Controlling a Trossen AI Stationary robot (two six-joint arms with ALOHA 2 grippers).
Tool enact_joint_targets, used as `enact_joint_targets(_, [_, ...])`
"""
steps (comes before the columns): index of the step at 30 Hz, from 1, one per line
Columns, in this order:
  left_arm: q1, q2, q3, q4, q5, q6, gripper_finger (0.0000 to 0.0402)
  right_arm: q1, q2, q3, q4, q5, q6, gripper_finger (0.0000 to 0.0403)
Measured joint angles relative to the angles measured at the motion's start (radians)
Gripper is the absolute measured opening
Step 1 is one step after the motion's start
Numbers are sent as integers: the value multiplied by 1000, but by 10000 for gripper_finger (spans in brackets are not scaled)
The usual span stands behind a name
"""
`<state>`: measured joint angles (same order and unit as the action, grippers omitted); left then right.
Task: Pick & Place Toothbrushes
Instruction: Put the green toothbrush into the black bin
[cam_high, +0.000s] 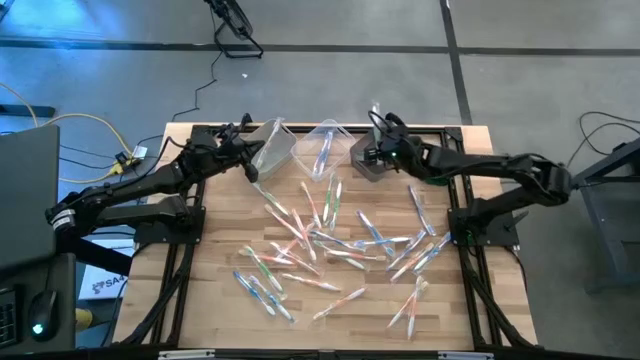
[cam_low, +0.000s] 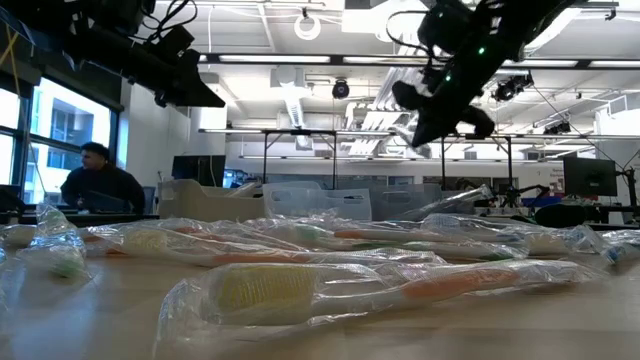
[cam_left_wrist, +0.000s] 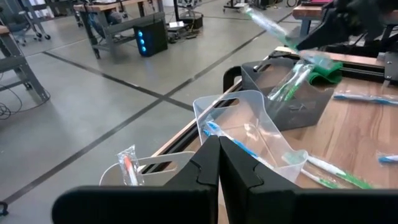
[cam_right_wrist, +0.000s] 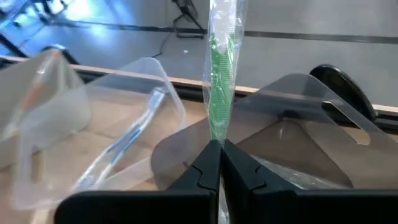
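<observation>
Several wrapped toothbrushes (cam_high: 330, 245) lie scattered flat on the wooden table (cam_high: 220, 320); the nearest one (cam_low: 330, 290) has an orange handle. Three bins stand at the far edge. The left clear bin (cam_high: 272, 145) holds an orange toothbrush (cam_left_wrist: 127, 165), the middle clear bin (cam_high: 325, 145) a blue one (cam_right_wrist: 127, 140), and the grey bin (cam_high: 365, 162) green ones (cam_left_wrist: 287, 87). My right gripper (cam_high: 378, 150) hangs over the grey bin, shut on a green toothbrush (cam_right_wrist: 221, 68). My left gripper (cam_left_wrist: 218, 163) hovers shut and empty by the left bin. My right gripper pinches the green toothbrush in its clear wrapper (cam_right_wrist: 217, 132) between its two fingers. The fingers slant down from the table's right side. The toothbrush is lifted clear above the grey bin and tilted, its long free end (cam_left_wrist: 261, 22) sticking up and away past the fingertips.
Black frame rails (cam_high: 470, 250) run along the table's left and right sides. The toothbrush pile fills the table's middle and right; bare wood lies at the near left. Beyond the table, a person (cam_low: 100, 185) sits in the room.
</observation>
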<state>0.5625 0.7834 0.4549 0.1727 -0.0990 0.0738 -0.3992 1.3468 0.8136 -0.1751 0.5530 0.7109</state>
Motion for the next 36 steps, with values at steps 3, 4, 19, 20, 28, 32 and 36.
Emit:
enact_joint_targets(3, [0, 0, 0, 0, 0, 0, 0, 0, 53, -11, 23, 66, 0, 2])
enact_joint_targets(4, [0, 0, 0, -1, 0, 0, 0, 0, 69, -11, 37, 78, 1, 2])
enact_joint_targets(19, [0, 0, 0, -19, 1, -1, 0, 7, 245, -10, 108, 177, 49, 2])
enact_joint_targets(20, [0, 0, 0, -19, 1, -1, 0, 9, 248, -10, 109, 179, 49, 2])
enact_joint_targets(28, [0, 0, 0, -19, 2, -16, 0, 16, 250, -9, 113, 185, 57, 2])
enact_joint_targets(32, [0, 0, 0, -19, 2, -26, 0, 20, 250, -9, 112, 187, 75, 2])
enact_joint_targets(36, [0, 0, 0, -17, 2, -26, 0, 27, 250, -9, 112, 185, 99, 2])
